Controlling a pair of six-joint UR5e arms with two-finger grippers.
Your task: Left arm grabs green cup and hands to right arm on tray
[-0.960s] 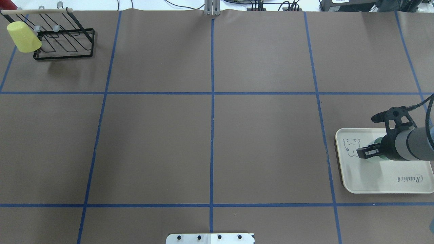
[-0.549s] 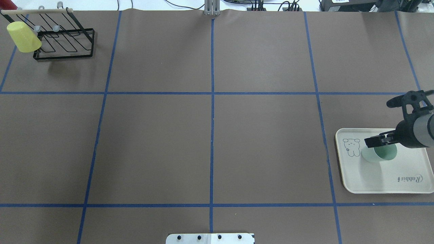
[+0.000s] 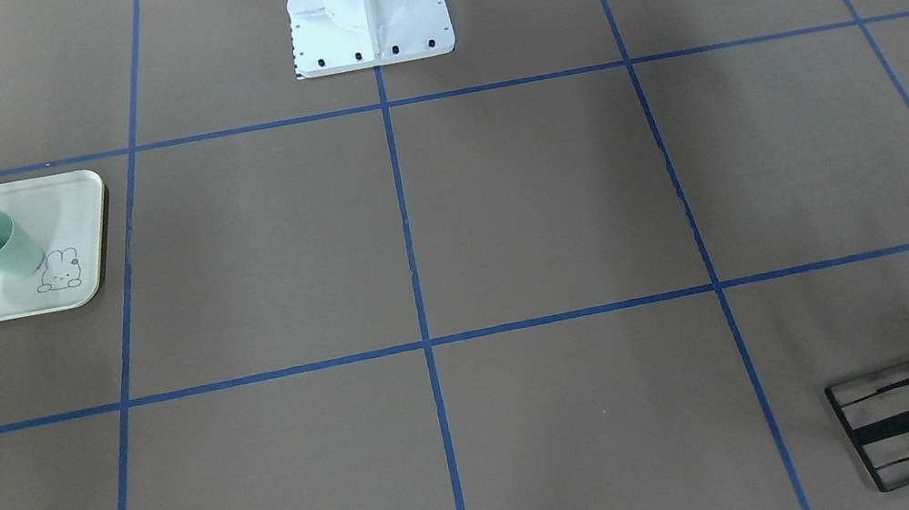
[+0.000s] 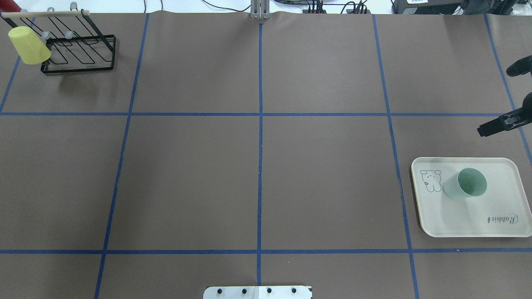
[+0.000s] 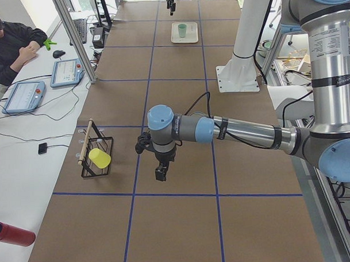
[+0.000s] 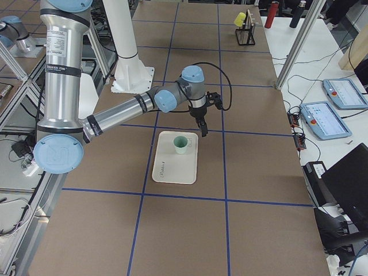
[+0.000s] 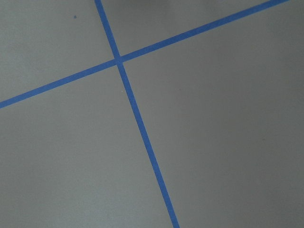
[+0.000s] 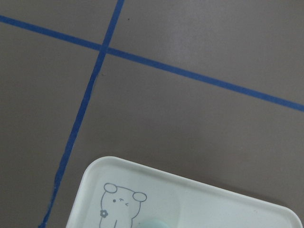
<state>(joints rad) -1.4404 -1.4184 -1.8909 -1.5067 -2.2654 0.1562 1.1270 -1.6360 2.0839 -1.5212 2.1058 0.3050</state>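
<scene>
The green cup [image 4: 465, 187] stands upright, mouth up, on the tray [image 4: 490, 226], just beside the rabbit drawing. Beyond the tray's far rim, the right gripper [image 4: 482, 131] hangs clear of the cup; its jaw state cannot be told. The left gripper [image 5: 160, 173] hangs over bare table, its jaw state likewise unclear. Farthest off, the wire rack [image 4: 79, 68] holds the yellow cup [image 4: 28, 45].

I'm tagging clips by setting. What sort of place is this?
Probably a robotics lab work cell: a brown table gridded in blue tape, robot arms, and a side bench with teach pendants.
</scene>
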